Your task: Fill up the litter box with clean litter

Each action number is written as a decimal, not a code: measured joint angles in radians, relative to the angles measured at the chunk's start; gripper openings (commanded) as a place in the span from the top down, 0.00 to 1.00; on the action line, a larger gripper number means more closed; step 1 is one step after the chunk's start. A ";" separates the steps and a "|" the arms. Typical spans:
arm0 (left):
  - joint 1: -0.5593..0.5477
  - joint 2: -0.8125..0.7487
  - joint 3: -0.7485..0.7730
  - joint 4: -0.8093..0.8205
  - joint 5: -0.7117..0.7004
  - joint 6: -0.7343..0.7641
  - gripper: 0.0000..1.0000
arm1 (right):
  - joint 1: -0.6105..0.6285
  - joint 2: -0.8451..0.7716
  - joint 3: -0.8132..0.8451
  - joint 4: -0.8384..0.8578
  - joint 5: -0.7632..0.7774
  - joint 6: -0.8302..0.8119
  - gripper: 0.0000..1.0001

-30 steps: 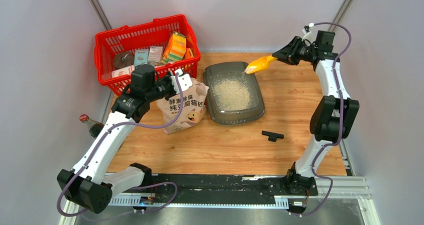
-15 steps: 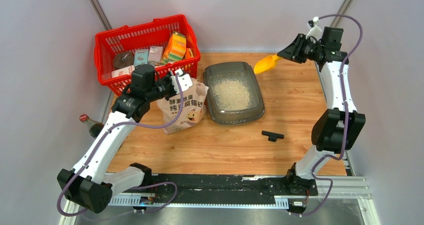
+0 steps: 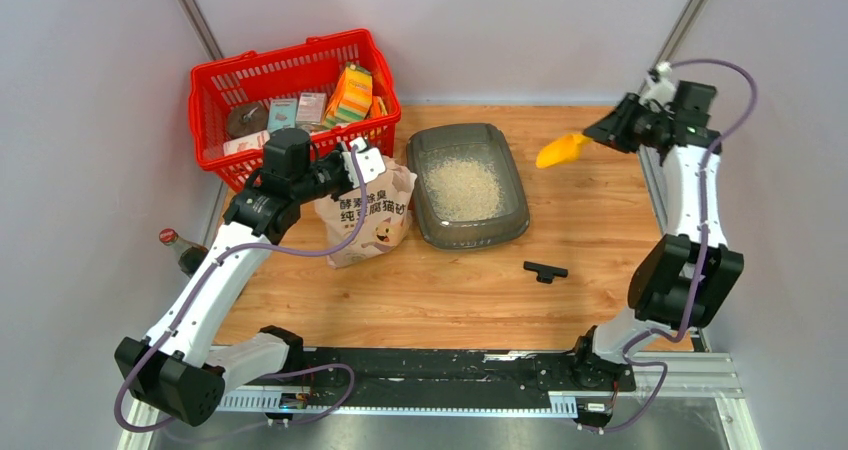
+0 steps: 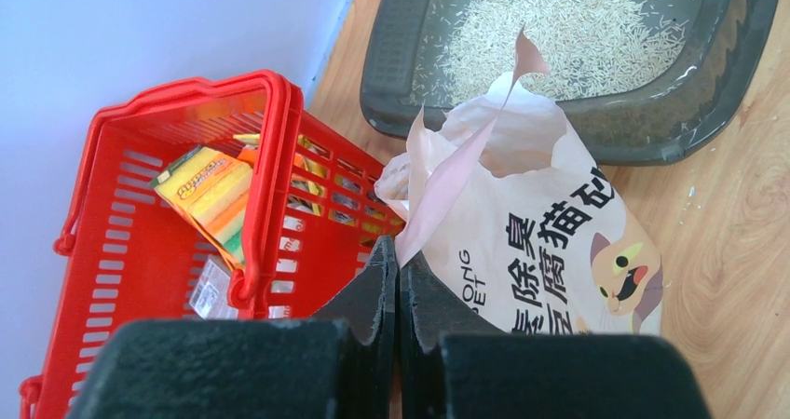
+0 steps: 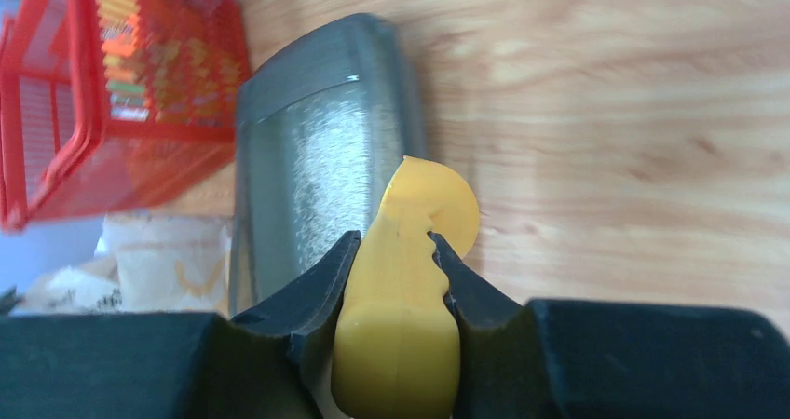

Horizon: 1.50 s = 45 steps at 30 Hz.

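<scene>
The dark grey litter box [image 3: 417,202] sits mid-table with a pile of pale clean litter [image 3: 462,188] in it; both show in the left wrist view too, the litter box [image 4: 391,65] and the litter [image 4: 568,37]. My left gripper [image 3: 352,160] [image 4: 398,251] is shut on the torn top edge of the beige cat-print paper bag [image 3: 365,220] [image 4: 559,242], which stands left of the box. My right gripper [image 3: 600,130] [image 5: 396,242] is shut on the handle of the yellow scoop [image 3: 562,150] [image 5: 410,279], held in the air right of the litter box [image 5: 317,158], over bare wood.
A red mesh basket [image 3: 290,90] with boxes in it stands at the back left, touching the bag. A bottle with a red cap [image 3: 180,248] lies by the left wall. A small black T-shaped piece [image 3: 545,270] lies in front of the box.
My right arm has carried the scoop to the right, from over the litter box's back right corner to over the bare table. The left arm and bag have not moved.
</scene>
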 measured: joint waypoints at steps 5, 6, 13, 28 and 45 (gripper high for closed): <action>0.000 0.003 0.000 0.000 0.011 0.000 1.00 | -0.208 -0.041 -0.182 0.022 -0.016 0.075 1.00; 0.000 0.004 0.000 0.001 0.011 0.000 1.00 | -0.227 -0.041 -0.213 0.019 -0.023 0.080 1.00; 0.000 0.010 0.000 0.004 0.016 0.000 1.00 | -0.254 -0.041 -0.398 -0.079 -0.056 0.017 0.88; 0.000 0.006 0.000 0.006 0.021 -0.031 1.00 | -0.282 -0.023 -0.362 -0.145 0.037 -0.056 0.20; 0.000 -0.138 -0.058 -0.047 0.032 -0.130 1.00 | 0.532 -0.219 -0.283 0.093 -0.067 -0.441 0.16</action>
